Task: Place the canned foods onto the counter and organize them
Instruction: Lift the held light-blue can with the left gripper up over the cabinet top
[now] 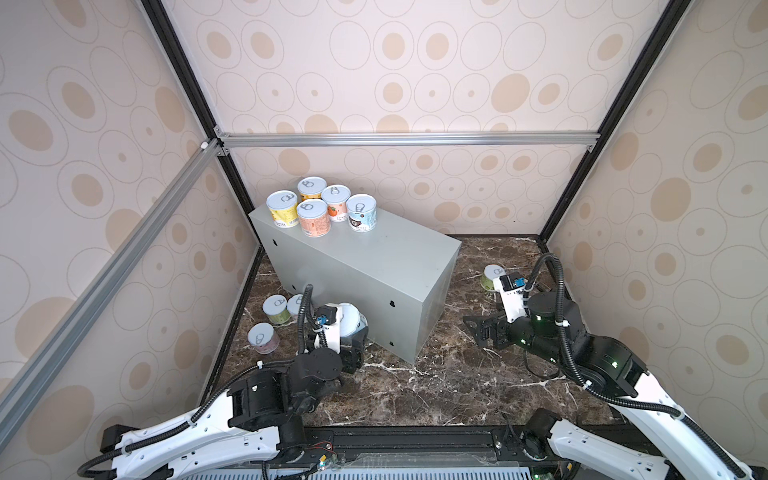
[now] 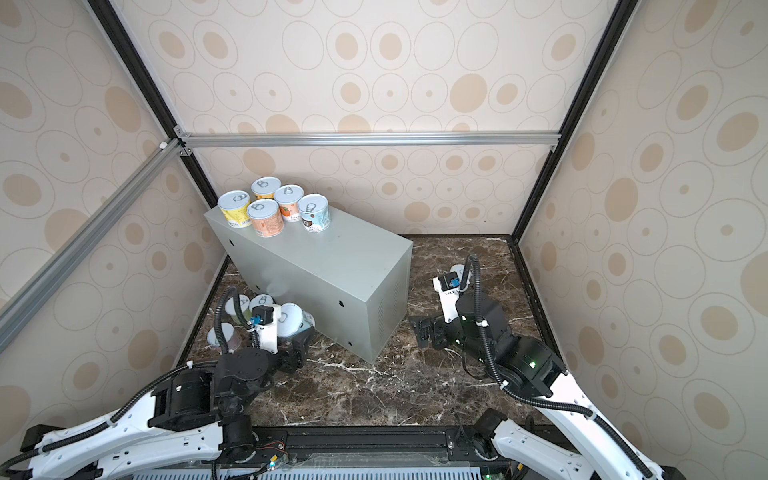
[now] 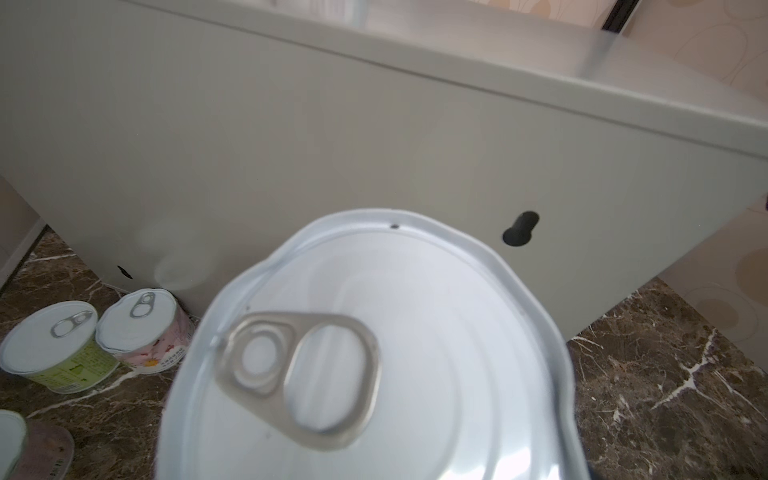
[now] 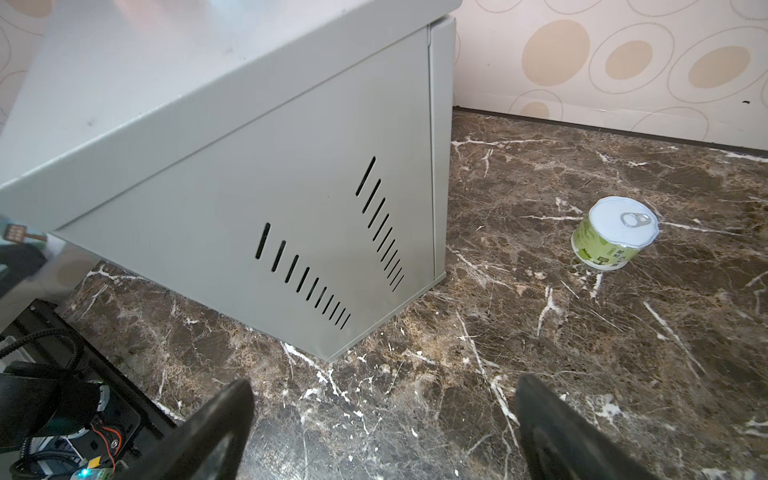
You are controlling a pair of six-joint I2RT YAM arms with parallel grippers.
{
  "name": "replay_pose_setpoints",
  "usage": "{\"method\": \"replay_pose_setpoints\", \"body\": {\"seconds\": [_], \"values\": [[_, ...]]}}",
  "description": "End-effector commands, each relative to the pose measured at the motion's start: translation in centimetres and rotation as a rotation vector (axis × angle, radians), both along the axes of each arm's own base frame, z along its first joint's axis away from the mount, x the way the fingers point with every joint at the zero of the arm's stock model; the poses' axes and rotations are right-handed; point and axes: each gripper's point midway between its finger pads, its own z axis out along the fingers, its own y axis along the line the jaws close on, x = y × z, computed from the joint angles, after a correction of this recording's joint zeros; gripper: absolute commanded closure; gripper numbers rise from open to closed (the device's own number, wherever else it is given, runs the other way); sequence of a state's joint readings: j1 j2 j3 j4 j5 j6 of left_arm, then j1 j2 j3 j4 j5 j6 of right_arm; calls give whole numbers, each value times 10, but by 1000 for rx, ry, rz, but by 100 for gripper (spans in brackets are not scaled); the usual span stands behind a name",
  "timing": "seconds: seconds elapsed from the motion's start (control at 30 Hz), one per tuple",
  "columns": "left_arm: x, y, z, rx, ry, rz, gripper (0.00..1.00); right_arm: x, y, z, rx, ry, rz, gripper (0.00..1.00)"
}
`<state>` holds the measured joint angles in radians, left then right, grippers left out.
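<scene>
Cans (image 1: 322, 205), five in all, cluster at the far end of the bench (image 1: 374, 266). Left claw (image 1: 356, 334) clenches a sixth can (image 3: 374, 353) low beside the bench. Three more cans (image 1: 276, 309) sit on the floor (image 4: 540, 332) nearby, and a green can (image 4: 615, 232) stands near the released right claw (image 4: 384, 399).

We see the top of the counter (image 1: 386, 266) bare over its near-right stretch; five cans (image 1: 314, 212) crowd its far-left end. Three cans (image 1: 276, 309) on the floor fill the gap between left wall (image 1: 124, 249) and counter, and the left gripper (image 1: 355, 332), clamped on a can (image 3: 395, 353), stands just right of them. The middle marble floor (image 1: 436, 386) lies open; one green can (image 4: 615, 232) stands far right.
</scene>
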<state>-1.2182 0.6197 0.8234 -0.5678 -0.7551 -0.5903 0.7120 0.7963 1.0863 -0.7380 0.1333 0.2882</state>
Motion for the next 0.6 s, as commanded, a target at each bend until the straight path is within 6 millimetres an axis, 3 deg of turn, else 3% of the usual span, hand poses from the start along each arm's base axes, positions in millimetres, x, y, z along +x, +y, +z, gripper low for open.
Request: {"method": "replay_pose_setpoints", "body": {"seconds": [0.0, 0.23, 0.57], "values": [[0, 25, 46, -35, -77, 61, 38, -3, -3, 0, -1, 7, -2, 0], [-5, 36, 87, 0, -106, 37, 38, -5, -4, 7, 3, 2, 6, 0], [-1, 20, 146, 127, -147, -11, 38, -3, 0, 8, 5, 7, 14, 0]]}}
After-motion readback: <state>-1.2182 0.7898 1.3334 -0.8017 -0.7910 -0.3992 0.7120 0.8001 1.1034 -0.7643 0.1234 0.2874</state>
